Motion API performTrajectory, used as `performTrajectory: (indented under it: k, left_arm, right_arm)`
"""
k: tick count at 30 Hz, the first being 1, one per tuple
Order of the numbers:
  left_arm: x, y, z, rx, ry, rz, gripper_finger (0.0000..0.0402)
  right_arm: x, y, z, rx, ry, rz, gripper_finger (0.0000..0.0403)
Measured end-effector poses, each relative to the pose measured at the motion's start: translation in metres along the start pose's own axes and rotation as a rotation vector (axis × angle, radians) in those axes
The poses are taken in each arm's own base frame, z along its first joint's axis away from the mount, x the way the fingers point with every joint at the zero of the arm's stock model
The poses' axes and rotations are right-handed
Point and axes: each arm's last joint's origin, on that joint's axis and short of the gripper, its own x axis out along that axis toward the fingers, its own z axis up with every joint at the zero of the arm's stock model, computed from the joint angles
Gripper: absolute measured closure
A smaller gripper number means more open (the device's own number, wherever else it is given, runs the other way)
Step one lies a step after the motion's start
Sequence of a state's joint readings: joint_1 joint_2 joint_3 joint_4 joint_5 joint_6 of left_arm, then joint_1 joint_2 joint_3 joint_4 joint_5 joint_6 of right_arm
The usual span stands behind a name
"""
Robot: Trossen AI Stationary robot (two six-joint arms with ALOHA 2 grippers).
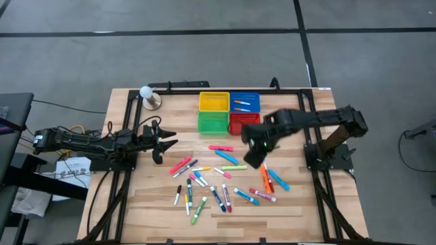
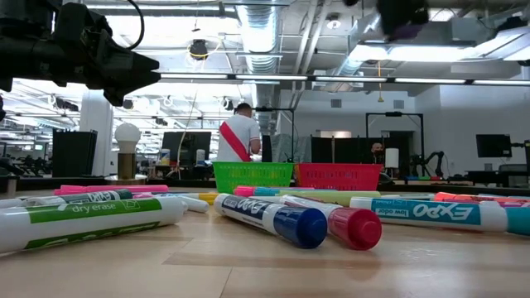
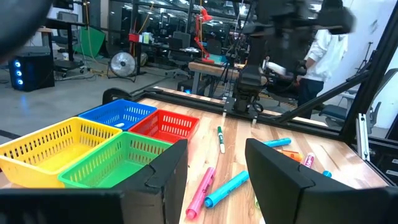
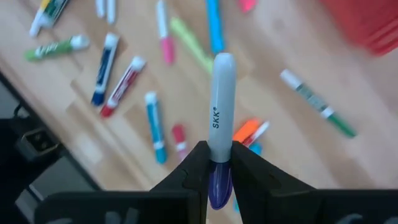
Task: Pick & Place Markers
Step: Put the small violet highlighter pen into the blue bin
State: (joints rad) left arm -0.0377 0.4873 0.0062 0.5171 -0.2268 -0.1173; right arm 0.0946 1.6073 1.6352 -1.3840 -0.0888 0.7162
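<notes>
The right gripper [image 4: 219, 163] hangs above the middle of the table [image 1: 300, 204], its fingers pinched on a white marker [image 4: 219, 112] with a purple end, which stands up between them. In the overhead view that gripper [image 1: 253, 160] sits just near of the red basket [image 1: 244, 123], over the scattered markers [image 1: 221, 184].

The left gripper [image 1: 165, 139] waits at the table's left side, raised off the wood, its fingers [image 3: 273, 171] spread with nothing between them.

The rest of the markers lie loose across the near half of the table: pink ones [image 1: 221, 148] toward the middle, an orange one [image 1: 266, 179] and blue ones to the right, green and white ones toward the near edge. From table height, a blue-capped marker [image 2: 269, 218] and a red-capped one [image 2: 344, 223] lie side by side in the foreground.

Four baskets stand in a square at the far edge: yellow [image 1: 214, 101], blue [image 1: 244, 102], green [image 1: 213, 122] and red. Two markers already lie in the blue basket. A small round lamp [image 1: 148, 95] stands at the far left corner.

Beyond the table, a person [image 2: 240, 132] in a white top stands in the room.
</notes>
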Motion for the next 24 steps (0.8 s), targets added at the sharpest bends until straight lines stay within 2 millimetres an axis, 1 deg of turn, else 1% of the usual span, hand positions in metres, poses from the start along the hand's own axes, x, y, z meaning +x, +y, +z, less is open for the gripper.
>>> performTrajectory:
  k: [5, 10, 17, 24]
  left_arm:
    - [0.0, 0.0, 0.0, 0.0, 0.0, 0.0, 0.0241]
    - [0.0, 0.0, 0.0, 0.0, 0.0, 0.0, 0.0241]
    - [0.0, 0.0, 0.0, 0.0, 0.0, 0.0, 0.0241]
    - [0.0, 0.0, 0.0, 0.0, 0.0, 0.0, 0.0241]
  right_arm:
    - [-0.005, -0.037, 0.028, 0.025, -0.042, -0.035, 0.0356]
    - [-0.01, -0.075, 0.048, 0.082, -0.068, -0.057, 0.0356]
    - [-0.018, -0.118, 0.065, 0.155, -0.103, -0.076, 0.0356]
    - [-0.025, -0.15, 0.075, 0.229, -0.16, -0.084, 0.0356]
